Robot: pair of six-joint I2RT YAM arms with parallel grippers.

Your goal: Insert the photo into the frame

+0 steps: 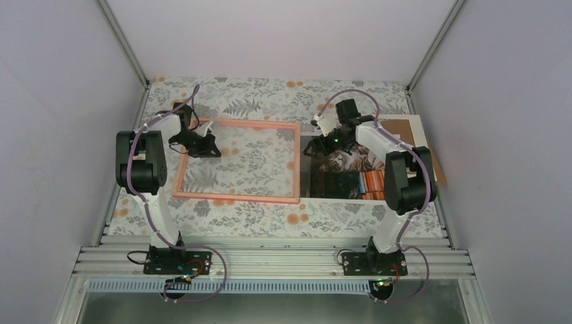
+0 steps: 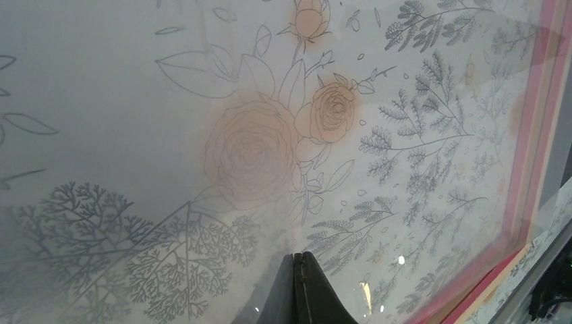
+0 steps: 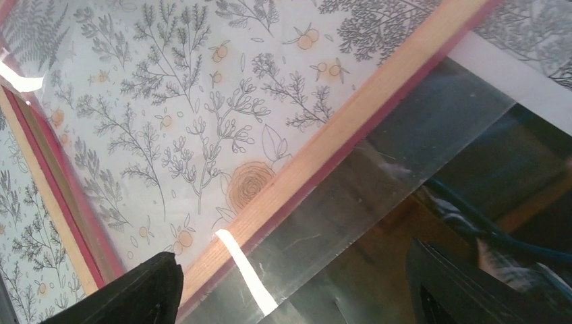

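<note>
One floral-print tablecloth carries one thin pink rectangular frame left of centre, one cat-and-books photo print just right of it, one brown cardboard board farther right, and two grippers: left gripper pressed together over the pane, right gripper spread where the photo meets the frame.

The frame lies on the table, just left of the photo.

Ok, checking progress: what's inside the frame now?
Only the clear pane of the frame, floral tablecloth showing through. The photo lies outside, beside it, partly covered by the right arm.
</note>
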